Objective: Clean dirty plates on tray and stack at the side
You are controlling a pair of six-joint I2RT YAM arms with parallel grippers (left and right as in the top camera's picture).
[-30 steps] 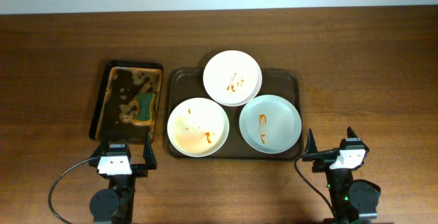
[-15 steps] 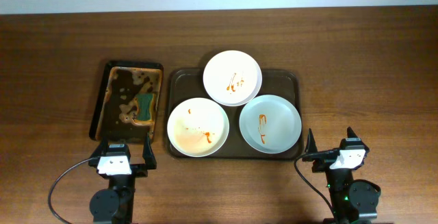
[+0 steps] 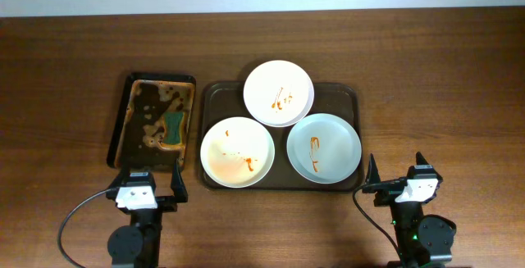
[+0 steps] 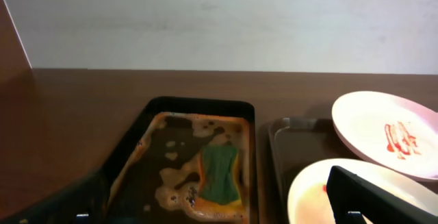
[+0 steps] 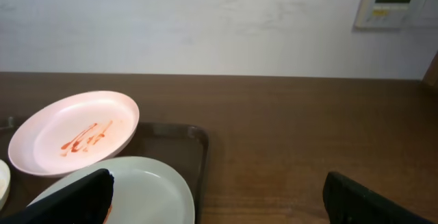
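Three smeared plates sit on the dark-brown tray [image 3: 340, 96]: a white one [image 3: 279, 93] at the back resting over the rim, a cream one [image 3: 237, 151] front left, and a mint-green one [image 3: 323, 147] front right. My left gripper [image 3: 150, 188] is open and empty near the table's front edge, below the black tray. My right gripper [image 3: 397, 175] is open and empty, just right of the green plate. The left wrist view shows the white plate [image 4: 387, 131] and cream plate [image 4: 308, 193]. The right wrist view shows the white plate [image 5: 72, 131] and green plate [image 5: 147, 193].
A smaller black tray [image 3: 125, 112] with brown liquid and a green sponge [image 3: 173, 126] lies left of the brown tray; it also shows in the left wrist view [image 4: 198, 104] with the sponge [image 4: 219, 172]. Bare wooden table [image 3: 443, 79] spreads to the right and back.
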